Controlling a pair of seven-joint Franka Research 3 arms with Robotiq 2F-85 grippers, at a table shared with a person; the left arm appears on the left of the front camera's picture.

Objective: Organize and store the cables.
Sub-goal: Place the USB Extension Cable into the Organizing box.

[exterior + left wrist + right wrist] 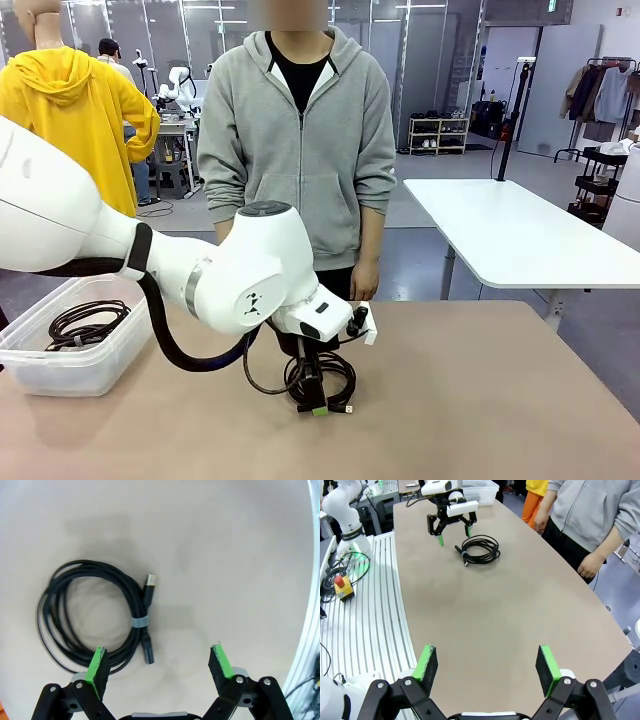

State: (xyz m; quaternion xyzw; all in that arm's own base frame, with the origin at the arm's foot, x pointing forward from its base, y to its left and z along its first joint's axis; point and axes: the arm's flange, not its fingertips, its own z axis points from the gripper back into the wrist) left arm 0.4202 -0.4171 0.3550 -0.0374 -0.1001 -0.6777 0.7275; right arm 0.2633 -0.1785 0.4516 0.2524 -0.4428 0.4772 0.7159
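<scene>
- Cable (92, 615), coiled and bound by a grey tie, is seen lying flat on the table (480, 400), near its middle.
- Left gripper (159, 665) is held just above the coil, jaws apart, nothing gripped.
- A second coil (88, 324) is seen inside the clear bin (75, 372) at the table's left.
- Right gripper (489, 666) is held over bare tabletop, jaws apart.
- A person (300, 130) is pictured standing at the far side.

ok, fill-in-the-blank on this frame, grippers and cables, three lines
1. The left gripper hovers with jaws ____ above the coiled cable on the table.
2. Another cable already lies in the clear ____ at the table's left end.
3. The right gripper is open and holds ____.

Missing words: open; bin; nothing
</scene>
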